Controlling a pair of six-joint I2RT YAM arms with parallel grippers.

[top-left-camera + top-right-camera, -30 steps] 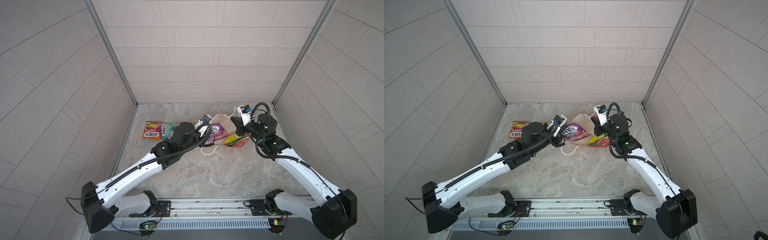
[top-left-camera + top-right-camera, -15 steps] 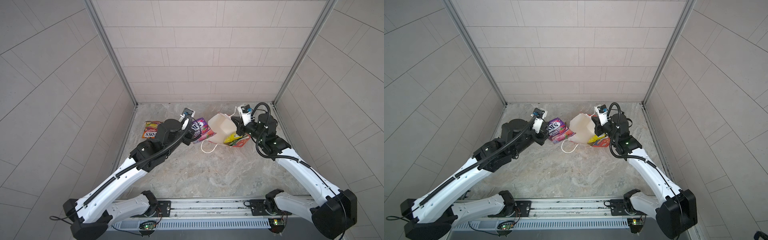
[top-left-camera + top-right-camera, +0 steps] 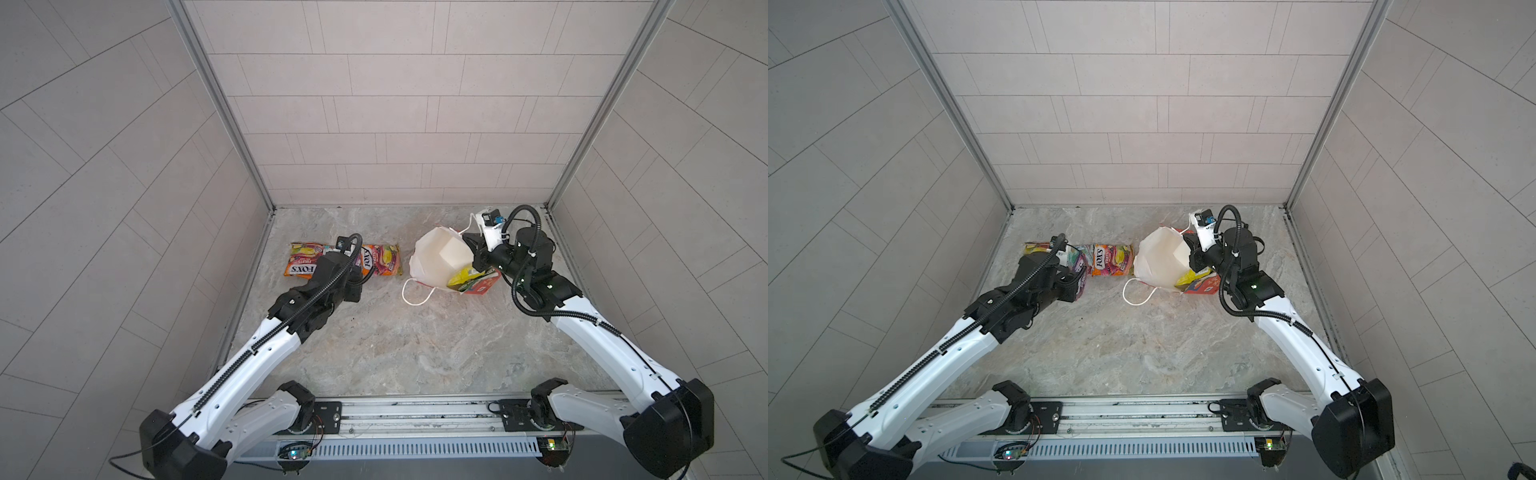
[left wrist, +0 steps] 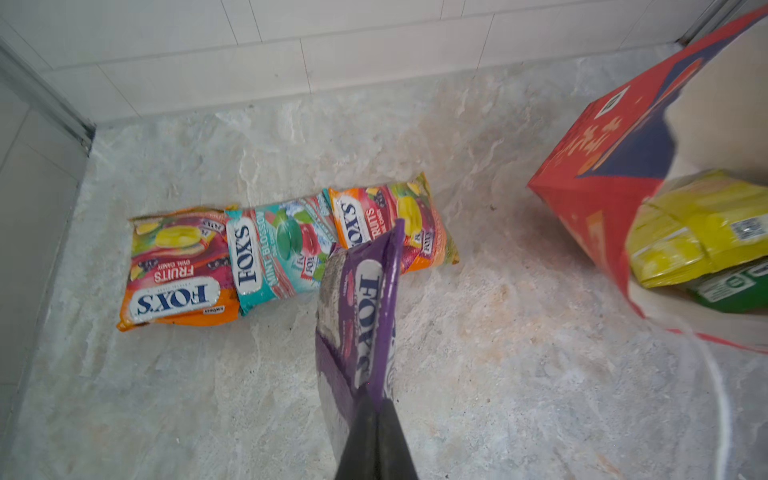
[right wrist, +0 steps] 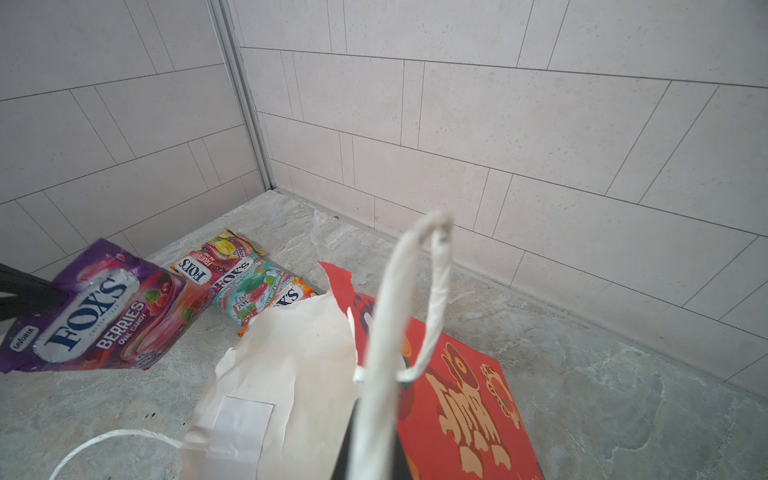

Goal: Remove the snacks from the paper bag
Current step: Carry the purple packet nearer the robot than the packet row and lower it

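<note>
left gripper [image 4: 376,409] pinches purple packet [image 4: 360,299] by its edge seam: light, floppy, slick. right gripper [image 5: 370,440] is clamped on the bag [image 5: 457,395]'s cord handle [image 5: 392,299]; paper likely tears.

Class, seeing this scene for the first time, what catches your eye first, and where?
The red paper gift bag with white inside lies tipped open at the back right, its white cord handle pinched in the right gripper, a yellow packet showing inside. Left of it, the left gripper holds a glossy purple FOX'S packet by a row of three candy packets.
</note>
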